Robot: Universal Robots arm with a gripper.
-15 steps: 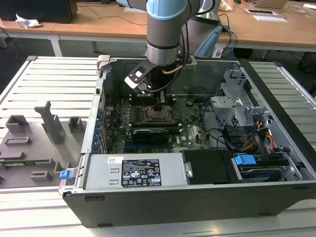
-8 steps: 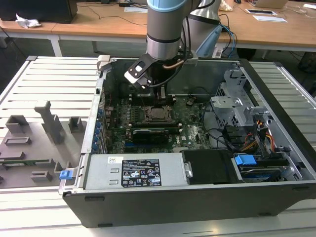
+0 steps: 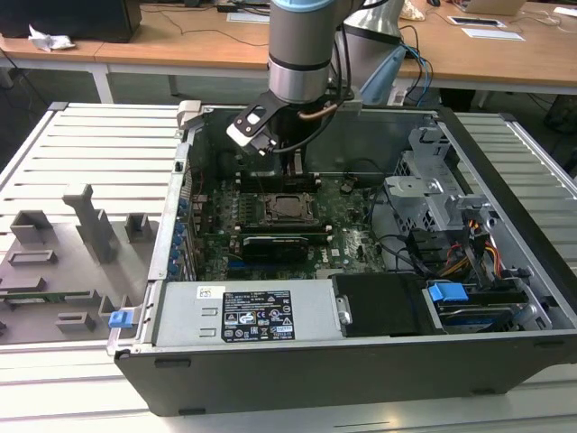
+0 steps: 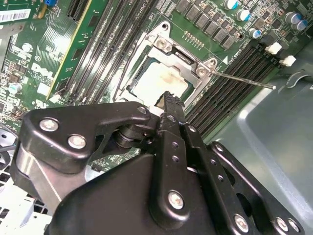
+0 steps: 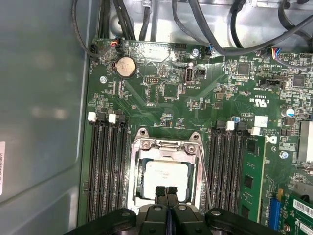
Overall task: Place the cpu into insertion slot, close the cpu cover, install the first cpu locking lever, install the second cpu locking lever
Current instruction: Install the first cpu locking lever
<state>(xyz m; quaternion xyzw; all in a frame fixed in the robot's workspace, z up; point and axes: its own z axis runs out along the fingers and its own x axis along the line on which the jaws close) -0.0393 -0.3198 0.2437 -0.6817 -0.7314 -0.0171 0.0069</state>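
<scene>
The cpu lies flat in the insertion slot, its pale metal top showing through the window of the cpu cover. That cover lies down flat over the chip, also seen in the second wrist view as the cpu cover. A thin metal locking lever sticks out from one socket corner, and in the first wrist view the lever runs along the socket's side. My gripper hangs over the socket's edge, shut, with nothing visible between its black fingertips. In the exterior view the gripper hangs just above the socket.
Black memory slots flank the socket on both sides. Cables run along the board's edge near the case wall. A drive cage and power supply fill the case's other parts. A grey fixture tray lies outside, at the exterior view's left.
</scene>
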